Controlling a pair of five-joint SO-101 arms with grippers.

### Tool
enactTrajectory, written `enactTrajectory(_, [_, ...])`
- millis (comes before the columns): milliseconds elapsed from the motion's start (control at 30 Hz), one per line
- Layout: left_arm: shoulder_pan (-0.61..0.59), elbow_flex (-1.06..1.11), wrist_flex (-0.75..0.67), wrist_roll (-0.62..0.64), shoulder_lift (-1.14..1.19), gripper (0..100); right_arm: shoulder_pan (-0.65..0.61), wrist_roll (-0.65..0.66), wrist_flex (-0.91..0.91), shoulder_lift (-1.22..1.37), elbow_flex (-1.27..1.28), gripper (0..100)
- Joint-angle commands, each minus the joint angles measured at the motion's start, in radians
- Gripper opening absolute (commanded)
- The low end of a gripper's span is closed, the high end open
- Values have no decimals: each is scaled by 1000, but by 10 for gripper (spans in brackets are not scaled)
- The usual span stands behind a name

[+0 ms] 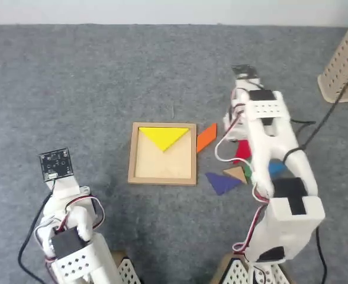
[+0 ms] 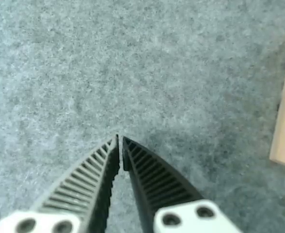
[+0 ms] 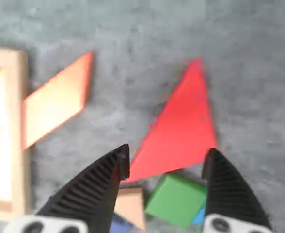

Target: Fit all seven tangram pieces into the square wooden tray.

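Tray (image 1: 132, 155) sits mid-desk (image 1: 73, 89), holding one yellow triangle (image 1: 163, 137) against its far edge. Six pieces lie outside on the right arm's side. An orange parallelogram (image 1: 206, 137) lies just beside the rim, with a purple triangle (image 1: 221, 182) and a tan triangle (image 1: 236, 173) nearer the arms. The right end effector (image 3: 166, 154), fingers apart, hangs over a red triangle (image 3: 181, 126) that touches a green piece (image 3: 176, 199), with a blue piece (image 1: 276, 168) close by. The left end effector (image 2: 120, 141), fingers together, points at bare desk near the tray.
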Motion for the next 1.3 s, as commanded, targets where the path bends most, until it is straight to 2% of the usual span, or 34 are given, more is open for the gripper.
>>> enactTrajectory(0, [2, -8, 3, 9, -3, 13, 64, -17, -39, -67, -8, 292])
enactTrajectory(200, [2, -8, 3, 9, -3, 13, 54, 15, -30, 76, -86, 294])
enactTrajectory(500, [2, -8, 3, 9, -3, 13, 33, 21, 107, 349, -319, 296])
enactTrajectory(733, [2, -8, 3, 9, -3, 13, -61, 20, 154, 367, -321, 296])
enactTrajectory(1000, [2, -8, 3, 9, -3, 13, -65, 12, 137, 363, -288, 288])
enactTrajectory(1167, [2, -8, 3, 9, -3, 13, -56, -12, 139, 360, -292, 189])
enactTrajectory(1267, [2, -8, 3, 9, -3, 13, -51, -12, 140, 351, -293, 177])
